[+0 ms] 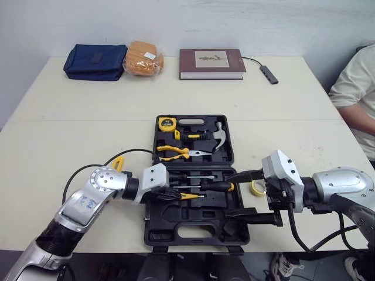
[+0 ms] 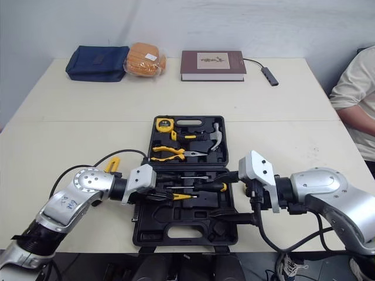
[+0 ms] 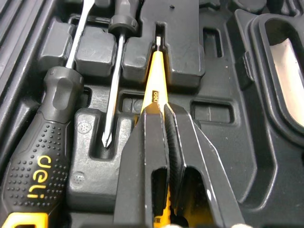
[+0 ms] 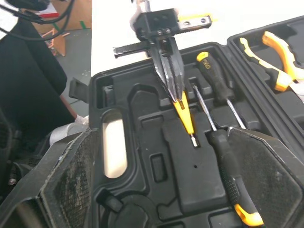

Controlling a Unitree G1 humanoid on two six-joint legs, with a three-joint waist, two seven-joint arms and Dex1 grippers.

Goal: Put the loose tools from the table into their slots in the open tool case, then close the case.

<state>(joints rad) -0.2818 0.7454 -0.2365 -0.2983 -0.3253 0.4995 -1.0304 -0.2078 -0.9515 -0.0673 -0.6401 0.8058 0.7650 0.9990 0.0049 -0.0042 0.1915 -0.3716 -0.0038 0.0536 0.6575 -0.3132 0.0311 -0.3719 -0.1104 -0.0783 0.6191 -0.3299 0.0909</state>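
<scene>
tool case: black, open flat, inner mouldings up | case's far half: yellow tape measure, hammer and yellow-handled pliers seated in slots | case's near half: two black-handled screwdrivers lying head to tail | just beside them: slim yellow tool, tip in a narrow groove, handle under the left gripper

Yellow "deli" brand lettering on the black screwdriver handle, the same in small print on the yellow tool
</scene>
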